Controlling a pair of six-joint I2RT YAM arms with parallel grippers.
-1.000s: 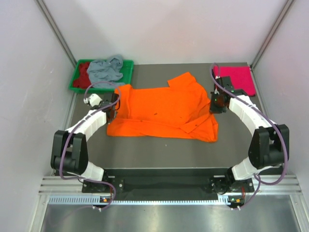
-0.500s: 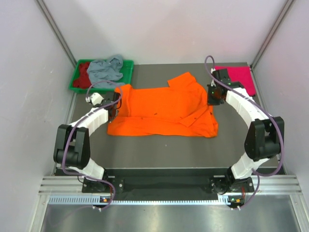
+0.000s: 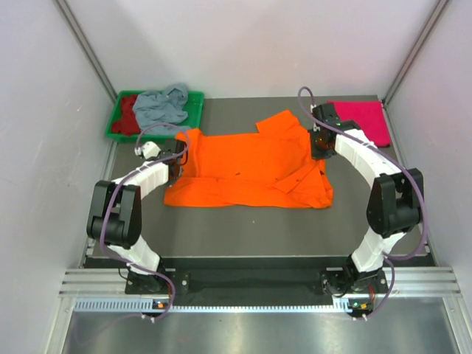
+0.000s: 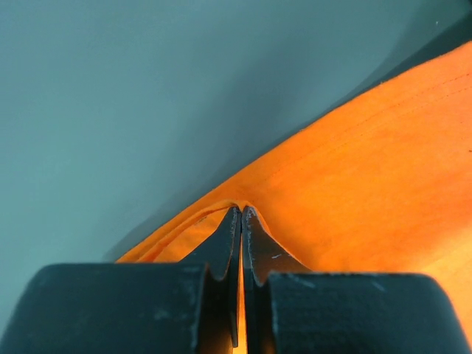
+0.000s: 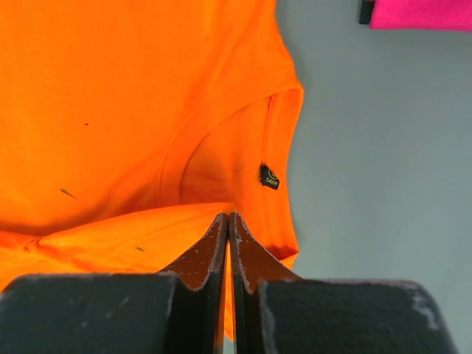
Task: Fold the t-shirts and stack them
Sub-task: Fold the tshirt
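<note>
The bright orange t-shirt [image 3: 247,166] lies spread on the dark table, partly folded. My left gripper [image 3: 175,164] is shut on its left edge; the left wrist view shows orange cloth [image 4: 354,184] pinched between the closed fingers [image 4: 225,243]. My right gripper [image 3: 317,144] is shut on the shirt's right side near the collar; the right wrist view shows the cloth [image 5: 110,110], the neck opening and its label [image 5: 270,176]. A folded magenta pink t-shirt [image 3: 361,118] lies at the back right. A grey-blue t-shirt [image 3: 162,105] and a dark red t-shirt [image 3: 128,110] lie crumpled in the tray.
A green plastic tray [image 3: 198,103] stands at the back left and holds the grey-blue and dark red shirts. White walls close in the table on the left, right and back. A corner of the pink shirt [image 5: 420,13] shows in the right wrist view.
My right gripper has moved toward the back and left, carrying the orange shirt's right edge inward. My left gripper has hardly moved while holding the left edge.
</note>
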